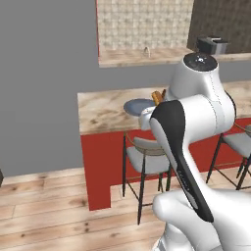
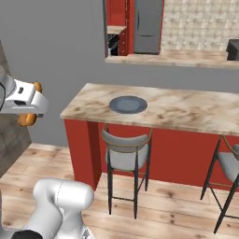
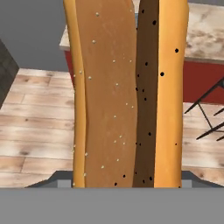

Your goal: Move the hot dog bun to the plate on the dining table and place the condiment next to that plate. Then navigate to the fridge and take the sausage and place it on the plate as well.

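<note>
The jaws pinch the hot dog bun [image 3: 127,92] around its middle, carrying it in the air short of the plate [image 2: 128,104] on the counter [image 2: 186,112]; it looks light, soft and easily crushed, so hold gently.

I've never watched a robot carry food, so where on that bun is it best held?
Across the middle of its long sides, as the gripper holds it now. The bun is long and narrow with a lengthwise split, so a mid-length squeeze looks balanced, with both ends sticking out past the hand.
</note>
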Robot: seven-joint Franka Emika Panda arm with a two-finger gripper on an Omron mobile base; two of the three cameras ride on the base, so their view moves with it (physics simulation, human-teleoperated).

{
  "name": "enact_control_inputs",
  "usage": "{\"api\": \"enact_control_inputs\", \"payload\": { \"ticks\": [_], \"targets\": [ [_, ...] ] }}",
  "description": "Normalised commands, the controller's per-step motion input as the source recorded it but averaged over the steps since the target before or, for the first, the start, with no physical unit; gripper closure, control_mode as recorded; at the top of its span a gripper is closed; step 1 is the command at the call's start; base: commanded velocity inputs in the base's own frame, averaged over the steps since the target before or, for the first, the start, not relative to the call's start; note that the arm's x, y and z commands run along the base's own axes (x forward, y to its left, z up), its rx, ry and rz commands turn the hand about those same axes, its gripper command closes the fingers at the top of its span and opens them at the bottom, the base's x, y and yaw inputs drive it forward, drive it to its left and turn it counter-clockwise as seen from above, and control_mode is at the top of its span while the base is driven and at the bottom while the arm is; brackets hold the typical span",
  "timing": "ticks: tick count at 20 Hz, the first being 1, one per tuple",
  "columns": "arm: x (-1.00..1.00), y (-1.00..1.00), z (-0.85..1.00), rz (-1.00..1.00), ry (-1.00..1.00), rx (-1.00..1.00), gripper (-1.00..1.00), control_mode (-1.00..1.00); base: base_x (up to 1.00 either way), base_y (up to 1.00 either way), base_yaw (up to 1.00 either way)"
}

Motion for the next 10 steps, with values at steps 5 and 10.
{"api": "enact_control_inputs", "payload": {
  "ticks": [5, 10],
  "targets": [
    [0.00, 0.00, 0.00, 0.00, 0.00, 0.00, 1.00, 1.00, 0.48, 0.65, -0.31],
    [0.00, 0.00, 0.00, 0.00, 0.00, 0.00, 1.00, 1.00, 0.46, 0.07, -0.21]
  ]
}}
